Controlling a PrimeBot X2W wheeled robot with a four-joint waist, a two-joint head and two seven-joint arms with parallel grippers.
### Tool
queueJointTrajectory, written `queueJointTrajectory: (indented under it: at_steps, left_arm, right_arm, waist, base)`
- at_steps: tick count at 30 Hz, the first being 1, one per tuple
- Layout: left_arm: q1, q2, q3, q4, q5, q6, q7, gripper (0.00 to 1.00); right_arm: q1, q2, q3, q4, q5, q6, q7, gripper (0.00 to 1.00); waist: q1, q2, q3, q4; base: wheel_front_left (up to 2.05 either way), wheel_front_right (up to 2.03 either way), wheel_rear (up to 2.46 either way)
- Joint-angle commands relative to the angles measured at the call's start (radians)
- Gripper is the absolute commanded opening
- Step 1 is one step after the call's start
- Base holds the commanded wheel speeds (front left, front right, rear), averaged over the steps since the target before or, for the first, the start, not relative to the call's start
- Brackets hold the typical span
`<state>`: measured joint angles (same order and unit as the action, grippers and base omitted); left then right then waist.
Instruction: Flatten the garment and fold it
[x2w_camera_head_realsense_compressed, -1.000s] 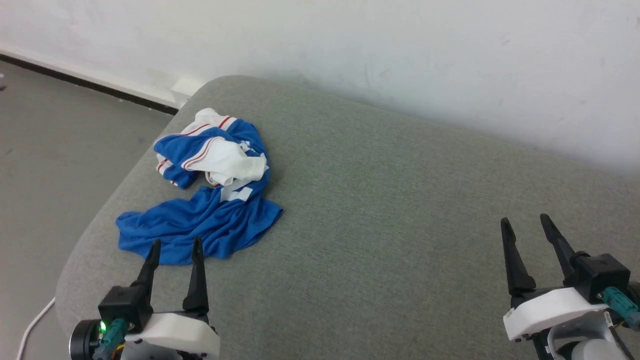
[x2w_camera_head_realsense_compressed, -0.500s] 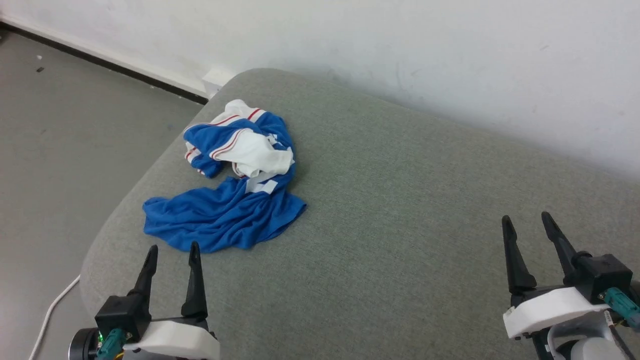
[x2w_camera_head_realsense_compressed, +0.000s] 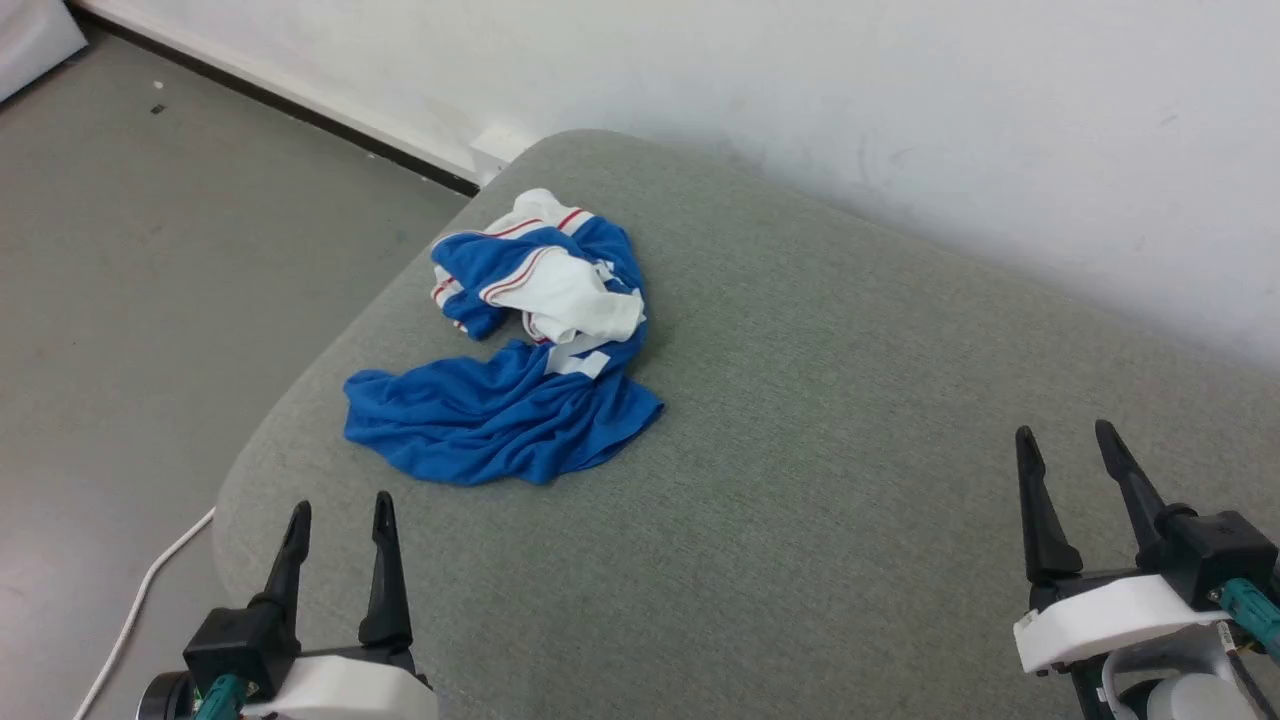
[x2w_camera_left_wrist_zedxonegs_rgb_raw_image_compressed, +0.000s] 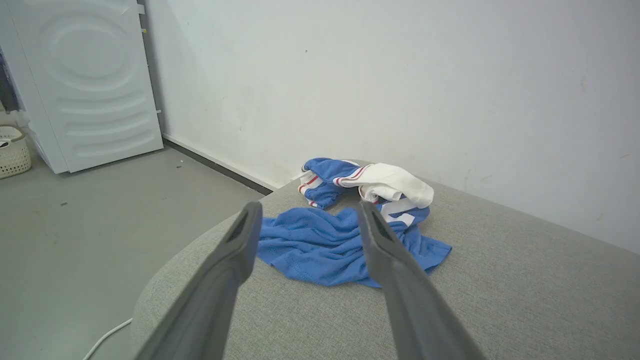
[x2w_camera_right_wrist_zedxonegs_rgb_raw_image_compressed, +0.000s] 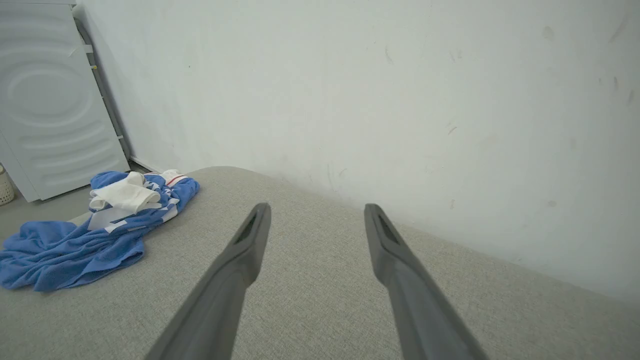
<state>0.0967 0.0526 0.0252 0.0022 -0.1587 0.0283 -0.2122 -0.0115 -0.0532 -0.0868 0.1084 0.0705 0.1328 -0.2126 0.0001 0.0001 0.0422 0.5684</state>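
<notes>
**Head view.** The garment (x2w_camera_head_realsense_compressed: 520, 420), a royal-blue jersey with white sleeves and red-and-white striped trim, lies crumpled near the far left rounded corner of a grey upholstered cushion (x2w_camera_head_realsense_compressed: 850, 450). Its blue body spreads in soft wrinkles toward the robot. The white sleeves are bunched on top at the far end, with scraps of white print showing. The left hand (x2w_camera_head_realsense_compressed: 341, 505) sits just short of the near hem, and the right hand (x2w_camera_head_realsense_compressed: 1063, 430) is well apart, over the cushion's other side. Each hand has its two dark tapered fingers spread wide and holds nothing.

**Left wrist view.** This lower angle adds a white appliance panel (x2w_camera_left_wrist_zedxonegs_rgb_raw_image_compressed: 95, 85) with moulded oval ribs and a pale perforated basket (x2w_camera_left_wrist_zedxonegs_rgb_raw_image_compressed: 10, 157) beside it. The garment lies ahead, framed by the fingers.

**Right wrist view.** The garment sits at the far left, with bare woven upholstery ahead.

**Room.** A matt white, lightly scuffed wall (x2w_camera_head_realsense_compressed: 900, 120) rises directly behind the cushion. The floor (x2w_camera_head_realsense_compressed: 150, 250) is smooth and grey, and a white cable (x2w_camera_head_realsense_compressed: 140, 610) trails across it by the cushion's corner.
</notes>
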Motion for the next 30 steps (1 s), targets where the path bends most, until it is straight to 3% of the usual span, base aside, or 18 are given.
queueJointTrajectory:
  at_steps: [1,20,30]
  left_arm:
    - [0.012,-0.002,-0.001,-0.003,-0.005,0.005,-0.009,1.00]
    - [0.032,-0.002,0.000,0.006,-0.026,0.004,-0.049,1.00]
    - [0.035,-0.002,0.003,0.009,-0.023,-0.001,-0.050,1.00]
  right_arm:
    - [-0.006,0.002,-0.001,0.002,0.008,-0.002,-0.009,1.00]
    - [-0.005,0.003,-0.004,0.017,0.005,-0.002,-0.049,1.00]
    - [0.001,0.003,-0.011,0.020,0.005,-0.002,-0.049,1.00]
  waist:
    - [-0.0001,-0.0001,-0.003,0.014]
    - [-0.0001,-0.0001,0.001,0.117]
    - [-0.0001,-0.0001,-0.007,0.121]
  base:
    - [-0.02,-0.02,-0.02]
    - [0.00,0.00,0.00]
    - [-0.01,-0.01,-0.01]
